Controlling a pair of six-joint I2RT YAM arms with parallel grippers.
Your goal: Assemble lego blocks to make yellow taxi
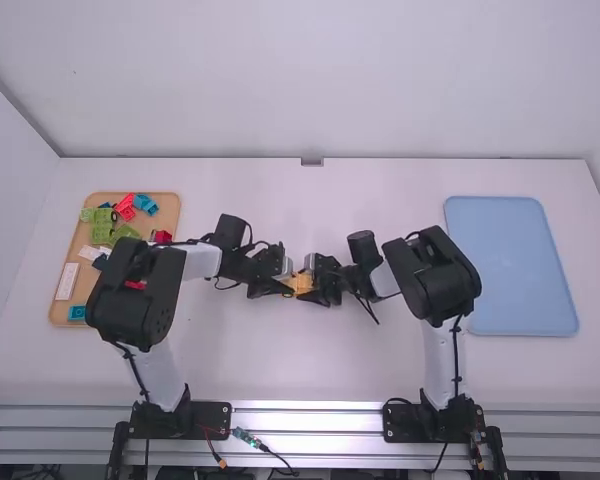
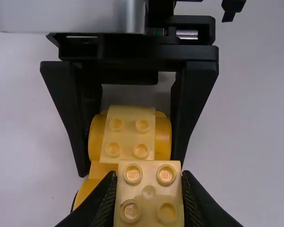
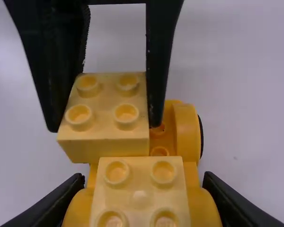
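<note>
White table [image 1: 290, 375] spread beneath everything, with the left arm [image 1: 133, 295] and right arm [image 1: 435, 275] bent over it toward each other. On the right side lay the blue tray [image 1: 510, 265]; on the left, partly under the left arm, was the smaller wooden tray [image 1: 165, 212]. Inside that one sat green blocks [image 1: 100, 230], red blocks [image 1: 125, 207], teal blocks [image 1: 145, 204] and a flat white piece [image 1: 68, 281]. Near the table's middle, between the two trays, the left gripper [image 1: 285, 287] and right gripper [image 1: 318, 290] met at the taxi parts. The right gripper [image 3: 142, 179] was closed around the yellow base [image 3: 187, 132], one finger against each rounded side, holding it just above or on the table; which of the two I couldn't tell. That base had bulging fenders and a dark wheel [image 3: 201, 137] at its far end, and between the fenders in the grip a fixed block [image 3: 139, 189] sat studs up. The left gripper [image 2: 149, 175] was narrowed onto a pale block [image 3: 102, 126], its studs up as well, a finger on either side. It was over the base, right beside the fixed block, leaving a few of the base's studs showing along one side. Whether it was seated there, I couldn't tell.
</note>
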